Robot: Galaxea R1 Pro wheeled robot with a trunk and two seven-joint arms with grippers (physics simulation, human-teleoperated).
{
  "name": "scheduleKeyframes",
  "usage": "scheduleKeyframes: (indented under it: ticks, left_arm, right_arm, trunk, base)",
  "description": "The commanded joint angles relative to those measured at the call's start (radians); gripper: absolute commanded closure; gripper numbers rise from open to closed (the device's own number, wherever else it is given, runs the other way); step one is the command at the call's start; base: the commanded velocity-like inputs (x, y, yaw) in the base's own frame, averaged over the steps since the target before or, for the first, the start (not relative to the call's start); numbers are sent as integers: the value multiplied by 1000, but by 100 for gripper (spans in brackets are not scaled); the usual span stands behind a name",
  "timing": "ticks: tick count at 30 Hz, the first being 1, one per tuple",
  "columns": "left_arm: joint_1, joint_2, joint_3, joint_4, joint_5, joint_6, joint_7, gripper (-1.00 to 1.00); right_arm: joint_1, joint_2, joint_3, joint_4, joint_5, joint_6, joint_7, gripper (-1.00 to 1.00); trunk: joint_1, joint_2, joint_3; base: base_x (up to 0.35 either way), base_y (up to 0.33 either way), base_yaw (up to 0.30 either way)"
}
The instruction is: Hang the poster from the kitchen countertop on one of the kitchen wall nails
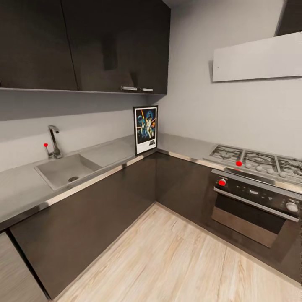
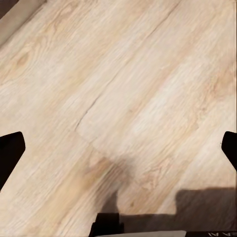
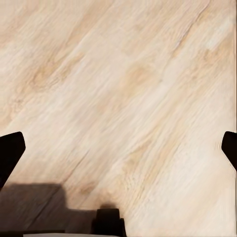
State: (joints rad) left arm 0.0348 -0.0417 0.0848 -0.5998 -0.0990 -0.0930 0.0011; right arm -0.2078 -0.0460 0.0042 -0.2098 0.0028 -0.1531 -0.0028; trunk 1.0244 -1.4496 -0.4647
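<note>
The upright black-framed Star Wars poster [image 1: 146,129] stands at the inner corner of the smooth grey L-shaped worktop [image 1: 109,152], leaning against the pale wall; a grey sink [image 1: 67,170] lies along the left run, a steel gas hob [image 1: 256,161] along the right; left gripper [image 2: 118,148] and right gripper [image 3: 118,148] hang released, fingers spread wide, above the pale wooden floor [image 1: 176,260].

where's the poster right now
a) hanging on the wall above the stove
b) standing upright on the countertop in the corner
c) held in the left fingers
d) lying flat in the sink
b: the poster stands upright on the kitchen countertop at the inner corner, between the sink and the stove.
</note>
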Motion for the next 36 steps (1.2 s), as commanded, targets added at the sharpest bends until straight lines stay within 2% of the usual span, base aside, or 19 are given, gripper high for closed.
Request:
scheduleKeyframes:
  ticks: [1,12,27,32,33,34,35,36]
  left_arm:
    - [0,-1,5,-2,-10,-2,0,-100]
    - [0,-1,6,-2,-10,-2,0,-100]
    - [0,-1,5,-2,-10,-3,-3,-100]
    - [0,-1,4,-7,-9,-11,-5,-100]
    - [0,-3,-3,-50,-8,-57,-7,-100]
    - [0,-4,-5,-87,-8,-67,-7,-100]
    - [0,-3,-1,-308,-8,-75,-10,-100]
    - [0,-3,-1,-366,-8,-76,-11,-100]
  right_arm:
    - [-1,0,0,1,0,-3,0,-100]
    - [-1,0,1,1,0,-3,0,-100]
    - [-1,0,2,-2,0,-3,0,-100]
    - [-1,-1,0,-5,0,-5,0,-100]
    - [-1,-7,-1,-5,0,-5,-1,-100]
    - [-1,-8,-1,-5,1,-5,-2,-100]
    - [-1,-10,-2,-5,2,-6,-3,-100]
    - [-1,-10,-2,-5,2,-6,-3,-100]
  trunk:
    - [1,0,0]
    - [1,0,3]
    - [1,0,3]
    - [1,0,3]
    - [1,0,3]
    - [1,0,3]
    - [1,0,3]
    - [1,0,3]
  base:
    - [339,-87,-266]
    - [339,-89,-208]
    - [335,-55,-11]
    - [77,-1,0]
    - [8,0,0]
    - [5,0,0]
    - [1,0,0]
    - [0,0,0]
